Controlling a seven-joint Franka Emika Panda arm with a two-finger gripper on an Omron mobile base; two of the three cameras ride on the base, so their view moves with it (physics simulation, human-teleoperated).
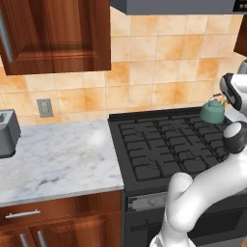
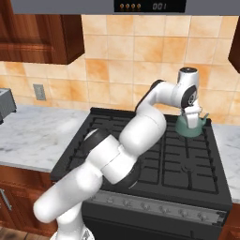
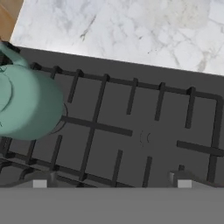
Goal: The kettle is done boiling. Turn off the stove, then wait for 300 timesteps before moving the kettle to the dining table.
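A kitchen scene with a marble counter (image 1: 58,159) on the left, carrying a grey appliance (image 1: 7,132) at its far left edge. Above it hangs a dark wood cabinet (image 1: 55,34), and an outlet (image 1: 44,107) sits in the orange tiled wall (image 1: 159,62). Wood drawers and cabinet doors (image 1: 58,224) run below the counter.

To the right of the counter stands the stove (image 1: 159,144), wide and black, with cast grates over its burners and a grey knob strip (image 2: 154,206) along the front. A range hood (image 2: 145,5) hangs above it.

The white robot arm (image 2: 117,154) rises in front of the stove and reaches over it toward the back right corner. There the small teal kettle (image 2: 188,127) sits on the grate of the rear right burner. The gripper (image 2: 191,115) hangs in front of the kettle, close to its handle. In the hand view, its two fingertips (image 3: 40,183) stand wide apart, holding nothing, over bare grate beside the kettle, with marble counter beyond the stove's edge.
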